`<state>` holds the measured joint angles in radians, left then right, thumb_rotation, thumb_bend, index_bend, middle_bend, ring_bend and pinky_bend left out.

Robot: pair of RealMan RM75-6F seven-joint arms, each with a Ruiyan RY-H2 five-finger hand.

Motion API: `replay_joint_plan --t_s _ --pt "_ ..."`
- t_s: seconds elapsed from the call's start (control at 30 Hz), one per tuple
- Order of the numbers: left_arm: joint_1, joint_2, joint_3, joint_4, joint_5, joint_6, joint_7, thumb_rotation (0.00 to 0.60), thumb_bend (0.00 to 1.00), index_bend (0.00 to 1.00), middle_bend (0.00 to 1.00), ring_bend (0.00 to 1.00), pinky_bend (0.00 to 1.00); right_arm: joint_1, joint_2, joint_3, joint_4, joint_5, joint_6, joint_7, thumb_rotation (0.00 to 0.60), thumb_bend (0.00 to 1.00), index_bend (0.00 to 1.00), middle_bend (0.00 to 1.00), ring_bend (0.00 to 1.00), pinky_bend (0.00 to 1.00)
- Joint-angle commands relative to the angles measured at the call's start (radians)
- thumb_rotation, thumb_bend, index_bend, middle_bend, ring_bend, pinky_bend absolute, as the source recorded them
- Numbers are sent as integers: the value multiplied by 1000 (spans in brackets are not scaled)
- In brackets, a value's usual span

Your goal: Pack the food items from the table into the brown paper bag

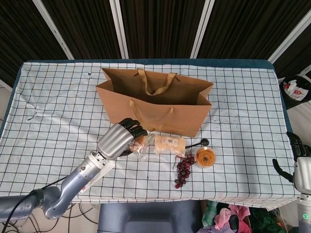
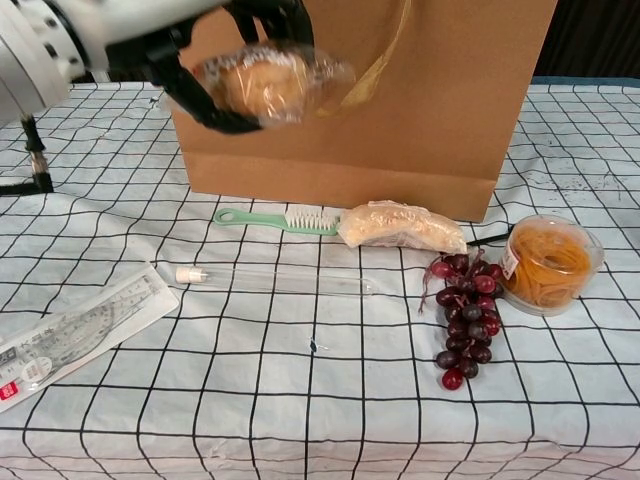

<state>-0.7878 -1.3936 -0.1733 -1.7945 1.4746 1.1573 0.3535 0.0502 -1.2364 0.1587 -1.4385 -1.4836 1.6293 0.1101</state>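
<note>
My left hand (image 1: 119, 137) (image 2: 215, 40) holds a plastic-wrapped bun (image 2: 268, 82) (image 1: 138, 142) raised off the table, in front of the brown paper bag (image 1: 154, 103) (image 2: 400, 110). The bag stands open and upright at the table's middle. On the cloth in front of it lie a wrapped bread roll (image 2: 400, 226) (image 1: 169, 144), a bunch of dark grapes (image 2: 462, 318) (image 1: 183, 170) and a clear tub of orange noodles (image 2: 548, 263) (image 1: 205, 157). My right hand (image 1: 300, 165) hangs at the table's far right edge, fingers apart, holding nothing.
A green toothbrush (image 2: 265, 219), a clear tube (image 2: 275, 279) and a packaged ruler set (image 2: 70, 335) lie on the checked cloth (image 1: 58, 107) near the front left. A black spoon (image 1: 197, 143) lies by the bag's right corner.
</note>
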Motion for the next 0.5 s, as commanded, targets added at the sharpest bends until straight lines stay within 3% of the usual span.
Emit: replay_joint_plan --t_s 0.03,0.2,0.37,0.5 --pt "5 50 -42 -41 20 27 1 600 278 377 419 254 300 1 -2 -1 2 0 -3 -3 600 240 99 141 292 274" --pt "-39 64 -149 -18 -7 42 -15 600 278 391 421 254 313 5 -9 -5 11 8 -20 -10 600 241 99 141 292 274" --pt "-121 35 -276 69 -129 0 -50 600 278 392 421 254 315 11 -19 -5 27 14 -34 -20 600 241 99 141 292 273" --pt "-170 6 -330 123 -195 -23 -87 600 278 392 420 254 324 12 -24 -2 38 22 -37 -22 600 241 99 141 292 273"
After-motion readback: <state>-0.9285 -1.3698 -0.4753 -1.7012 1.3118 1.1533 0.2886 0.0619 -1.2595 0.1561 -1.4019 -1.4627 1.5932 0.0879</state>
